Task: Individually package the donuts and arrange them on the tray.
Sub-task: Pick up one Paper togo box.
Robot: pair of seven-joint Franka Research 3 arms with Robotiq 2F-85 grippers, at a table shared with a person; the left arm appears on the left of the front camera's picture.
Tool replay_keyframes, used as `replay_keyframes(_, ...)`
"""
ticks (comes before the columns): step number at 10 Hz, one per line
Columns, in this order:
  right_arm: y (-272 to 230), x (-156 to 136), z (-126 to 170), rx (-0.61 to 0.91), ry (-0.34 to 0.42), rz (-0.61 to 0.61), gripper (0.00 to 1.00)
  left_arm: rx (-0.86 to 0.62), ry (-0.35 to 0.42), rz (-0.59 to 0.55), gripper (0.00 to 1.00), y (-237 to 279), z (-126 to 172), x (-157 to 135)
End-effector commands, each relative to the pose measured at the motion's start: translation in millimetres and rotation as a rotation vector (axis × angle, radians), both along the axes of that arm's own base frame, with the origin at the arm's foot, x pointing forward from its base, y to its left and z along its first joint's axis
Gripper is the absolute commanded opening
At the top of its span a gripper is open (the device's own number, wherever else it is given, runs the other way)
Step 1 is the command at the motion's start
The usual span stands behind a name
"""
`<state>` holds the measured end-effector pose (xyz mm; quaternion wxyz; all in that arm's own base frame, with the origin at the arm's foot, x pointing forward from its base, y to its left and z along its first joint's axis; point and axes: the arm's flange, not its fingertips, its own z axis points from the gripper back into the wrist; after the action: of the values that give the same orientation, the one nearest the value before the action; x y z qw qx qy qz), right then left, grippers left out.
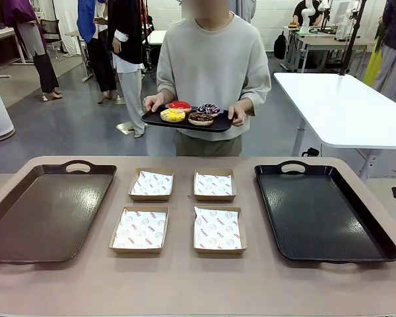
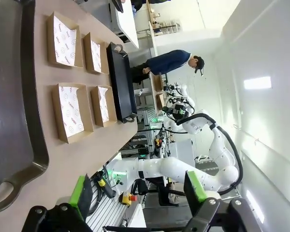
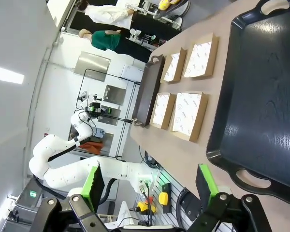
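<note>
Four paper-lined boxes sit mid-bench between a brown tray, cropped at the frame's side, and a black tray. Beyond the far edge a person holds the donuts on a small tray, the red one half-hidden.

Left wrist view: left gripper spread wide, empty.

Right wrist view: right gripper likewise agape, empty.

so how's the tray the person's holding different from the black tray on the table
The held tray is smaller and up in the person's hands beyond the table; the black tray is larger and lies flat on the table. The donuts sit on the held tray, none on the black tray. Both are dark, rectangular and rimmed.
</note>
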<state>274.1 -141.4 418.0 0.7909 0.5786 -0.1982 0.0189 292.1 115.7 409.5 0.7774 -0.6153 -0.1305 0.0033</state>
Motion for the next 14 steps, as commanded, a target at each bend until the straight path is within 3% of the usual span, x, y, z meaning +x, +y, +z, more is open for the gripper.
replay_keyframes(1,1.1,1.3,-1.9,0.009,0.001,0.007,1.0,-0.017,-0.006,0.0,1.0,-0.9,0.4,1.2)
replay_keyframes(14,1.1,1.3,-1.9,0.009,0.001,0.007,1.0,-0.017,-0.006,0.0,1.0,-0.9,0.4,1.2)
